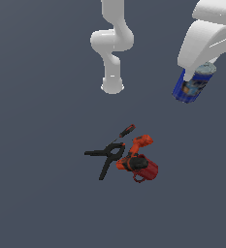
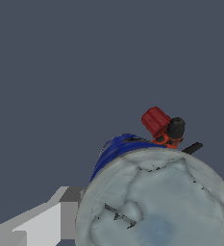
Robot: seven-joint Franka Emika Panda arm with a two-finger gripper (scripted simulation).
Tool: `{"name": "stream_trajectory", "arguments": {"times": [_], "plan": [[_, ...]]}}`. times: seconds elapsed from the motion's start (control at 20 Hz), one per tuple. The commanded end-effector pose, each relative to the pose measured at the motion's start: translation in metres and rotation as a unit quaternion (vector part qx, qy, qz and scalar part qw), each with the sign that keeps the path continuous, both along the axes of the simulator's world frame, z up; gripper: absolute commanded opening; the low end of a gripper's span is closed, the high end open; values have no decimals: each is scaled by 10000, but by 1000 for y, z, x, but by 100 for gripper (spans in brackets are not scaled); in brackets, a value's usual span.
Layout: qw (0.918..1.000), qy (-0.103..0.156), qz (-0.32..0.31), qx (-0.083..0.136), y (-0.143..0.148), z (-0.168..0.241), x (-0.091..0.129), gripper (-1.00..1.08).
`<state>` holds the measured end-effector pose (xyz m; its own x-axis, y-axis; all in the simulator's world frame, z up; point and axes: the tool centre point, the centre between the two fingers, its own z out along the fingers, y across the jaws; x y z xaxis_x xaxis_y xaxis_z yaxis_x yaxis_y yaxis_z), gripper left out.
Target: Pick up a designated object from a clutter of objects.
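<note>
The blue can [image 1: 192, 87] with a silvery-grey lid and an orange and dark label hangs tilted in the air at the exterior view's upper right. My gripper [image 1: 198, 77] is shut on it, well away from the pile. In the wrist view the can's lid [image 2: 156, 202] fills the near part, its blue side [image 2: 116, 149] shows beyond, and one grey finger [image 2: 43, 223] lies against it. The other finger is hidden.
The pile lies on the dark floor: a black spring clamp [image 1: 104, 157], a red-handled screwdriver [image 1: 126, 131], an orange-black power drill [image 1: 136, 150] and a red mug [image 1: 146, 169]. The mug [image 2: 155, 120] and drill [image 2: 171, 134] show far off in the wrist view. The arm's base [image 1: 112, 85] stands behind.
</note>
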<state>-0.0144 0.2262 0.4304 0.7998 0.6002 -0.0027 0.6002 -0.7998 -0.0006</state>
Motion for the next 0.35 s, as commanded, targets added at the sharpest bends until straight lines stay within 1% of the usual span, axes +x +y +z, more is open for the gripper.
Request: {"name": "stream_trajectory", "arguments": {"times": [0.0, 0.3], "plan": [[10000, -14, -3, 5, 3, 10, -1, -100], [10000, -14, -3, 5, 5, 13, 0, -100]]}}
